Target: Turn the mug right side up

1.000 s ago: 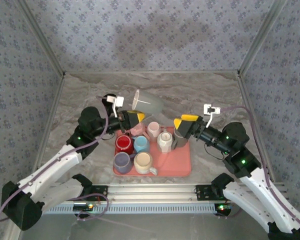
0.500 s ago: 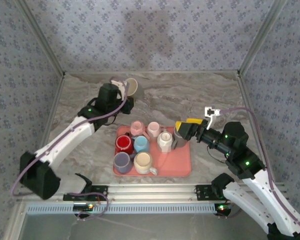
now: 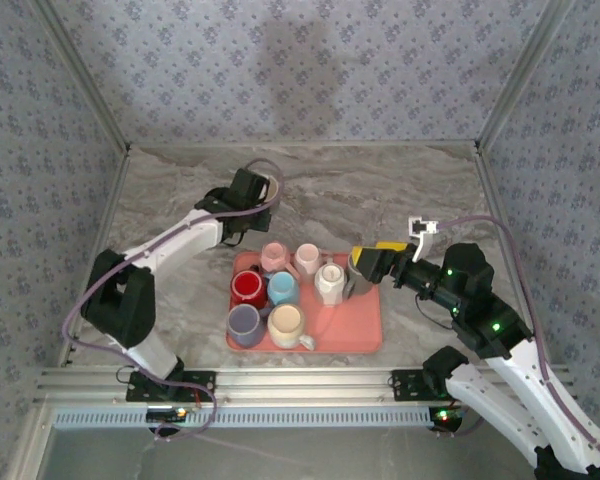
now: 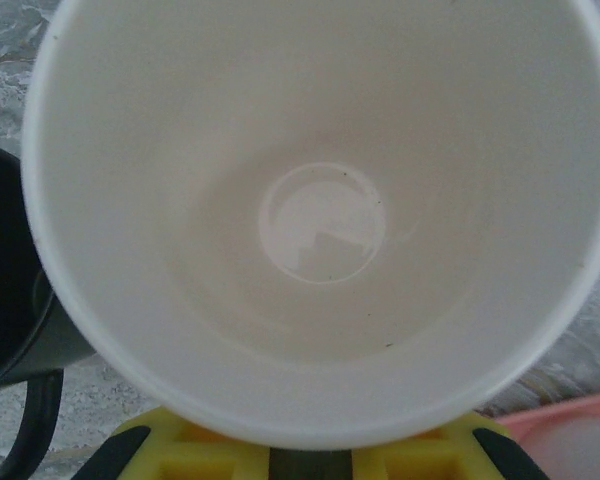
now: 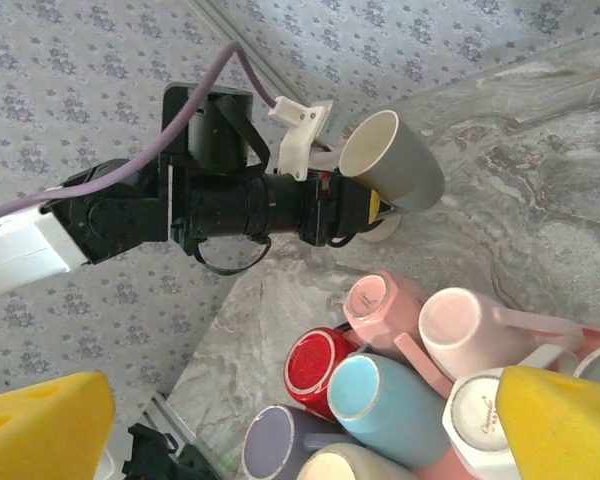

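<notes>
The left arm (image 3: 170, 248) reaches far forward from its base, forearm sloping up to a black wrist (image 3: 242, 190). Its gripper (image 5: 372, 208) slants steeply down and is clamped on a mug (image 5: 395, 160) just ahead of it. In the left wrist view, the yellow fingers (image 4: 180, 450) show at either side below the mug's rim.

The right arm (image 3: 500, 370) rises from its base to a bent elbow (image 3: 470, 272), and the wrist runs out level from there. The right gripper (image 3: 365, 262) points across toward the left one, well apart from it. Its yellow fingers (image 5: 40, 425) are spread wide with nothing between them.
</notes>
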